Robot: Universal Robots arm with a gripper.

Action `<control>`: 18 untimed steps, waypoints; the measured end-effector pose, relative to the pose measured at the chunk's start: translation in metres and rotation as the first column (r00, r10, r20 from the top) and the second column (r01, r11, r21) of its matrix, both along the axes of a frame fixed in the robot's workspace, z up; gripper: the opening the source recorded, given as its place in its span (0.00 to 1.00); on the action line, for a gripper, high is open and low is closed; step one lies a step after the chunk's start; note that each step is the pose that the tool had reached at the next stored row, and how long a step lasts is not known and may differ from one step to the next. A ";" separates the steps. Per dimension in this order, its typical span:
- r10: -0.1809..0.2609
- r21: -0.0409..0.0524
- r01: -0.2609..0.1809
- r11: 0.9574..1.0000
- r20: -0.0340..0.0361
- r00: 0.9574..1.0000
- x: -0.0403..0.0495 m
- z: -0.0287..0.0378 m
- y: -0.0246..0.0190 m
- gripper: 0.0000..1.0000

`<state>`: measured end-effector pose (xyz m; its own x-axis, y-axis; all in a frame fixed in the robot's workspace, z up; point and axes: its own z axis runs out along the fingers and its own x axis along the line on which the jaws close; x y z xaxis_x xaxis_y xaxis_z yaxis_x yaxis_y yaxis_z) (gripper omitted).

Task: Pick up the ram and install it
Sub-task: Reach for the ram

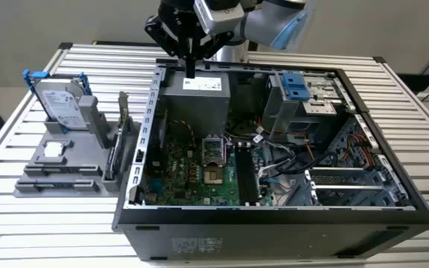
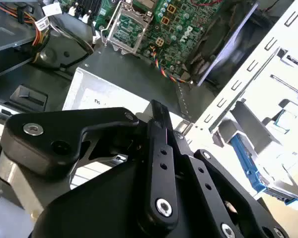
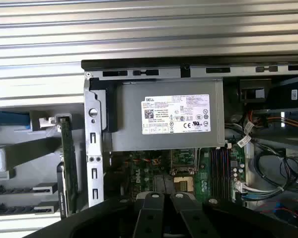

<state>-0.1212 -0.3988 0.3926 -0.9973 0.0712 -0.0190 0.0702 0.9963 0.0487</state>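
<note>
My gripper (image 1: 190, 72) hangs above the far edge of the open computer case (image 1: 136, 184), over the grey power supply (image 1: 199, 92). Its black fingers (image 2: 158, 124) are pressed together with nothing between them. A long, narrow dark board that looks like an expansion card stands on edge in the grey fixture (image 1: 54, 187), just outside the case wall on the exterior view's left. In the first wrist view it is a green strip (image 3: 68, 163), well apart from the gripper (image 3: 165, 196). The motherboard's dark memory slots (image 1: 247, 174) lie beside the processor socket (image 1: 213, 149).
The fixture also carries a silver hard drive with blue rails (image 1: 56, 103), a thin metal bracket (image 1: 123, 111) and a small silver square (image 1: 53, 148). Loose cables (image 1: 274, 148) and a blue-handled drive cage (image 1: 296, 89) crowd the case's other side. The slatted metal table (image 1: 43, 223) surrounds everything.
</note>
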 end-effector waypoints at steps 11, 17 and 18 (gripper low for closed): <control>0.000 0.000 0.000 1.000 0.000 1.000 0.0000 0.0000 0.0000 0.00; 0.000 0.000 0.000 1.000 0.000 1.000 -0.0003 0.0000 0.0000 0.00; 0.000 0.000 0.000 1.000 0.000 1.000 -0.0010 0.0000 0.0000 0.00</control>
<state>-0.1222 -0.3988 0.3926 -0.9973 0.0713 -0.0190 0.0703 0.9963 0.0487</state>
